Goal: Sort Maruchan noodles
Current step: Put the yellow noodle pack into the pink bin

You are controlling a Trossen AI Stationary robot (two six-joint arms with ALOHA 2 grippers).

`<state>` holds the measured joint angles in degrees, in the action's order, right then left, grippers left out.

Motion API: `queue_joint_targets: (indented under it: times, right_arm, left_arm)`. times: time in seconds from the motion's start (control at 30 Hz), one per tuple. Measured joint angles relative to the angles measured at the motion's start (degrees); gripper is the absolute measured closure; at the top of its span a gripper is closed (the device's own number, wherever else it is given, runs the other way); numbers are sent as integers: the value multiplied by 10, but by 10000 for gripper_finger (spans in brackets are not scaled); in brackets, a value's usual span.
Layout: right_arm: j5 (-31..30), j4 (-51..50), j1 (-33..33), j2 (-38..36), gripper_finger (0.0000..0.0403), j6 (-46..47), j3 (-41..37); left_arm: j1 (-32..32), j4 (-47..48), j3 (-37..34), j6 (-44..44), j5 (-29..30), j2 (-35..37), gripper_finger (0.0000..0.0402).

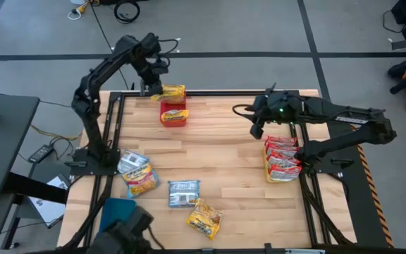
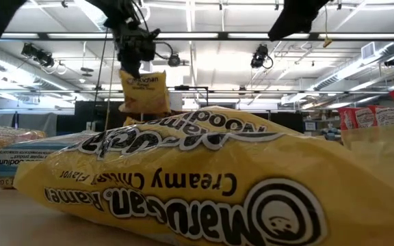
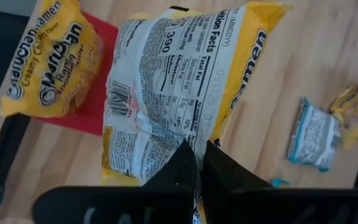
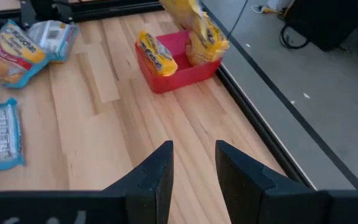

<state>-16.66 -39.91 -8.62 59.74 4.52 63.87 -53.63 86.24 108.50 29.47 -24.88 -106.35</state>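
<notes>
My left gripper (image 1: 150,88) is at the table's far left, shut on a yellow Maruchan packet (image 1: 172,92) that hangs just beyond the red tray (image 1: 173,121). Another yellow packet (image 3: 48,56) lies in that tray. My right gripper (image 4: 193,155) hovers open above bare wood at the right, with nothing between its fingers. Loose packets lie on the near left: a yellow and a grey one (image 1: 138,173), a blue-edged one (image 1: 183,192) and a yellow one (image 1: 204,217). Red packets (image 1: 282,159) are stacked at the right. My left gripper pinches the yellow packet at one edge (image 3: 191,134) between its two fingers. The fingers come from above, slanting down. The packet hangs below them (image 2: 144,89), clear of the table, its printed back toward the wrist camera.
A blue tray (image 1: 118,212) sits at the near left corner. The black frame rail (image 1: 217,92) runs along the far edge just behind the red tray. Open wood lies in the table's middle (image 1: 224,152). A yellow packet (image 2: 204,184) fills the low view.
</notes>
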Motion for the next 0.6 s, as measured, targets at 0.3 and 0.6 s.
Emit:
queue_joint_targets:
  times: [0.3, 0.6]
  right_arm:
    - [48, 38, -21, 30, 279, 8, 0]
    - [66, 21, -20, 18, 279, 30, 0]
  left_arm:
    - [23, 2, 25, -2, 25, -112, 393]
    - [44, -32, 25, 17, -4, -156, 393]
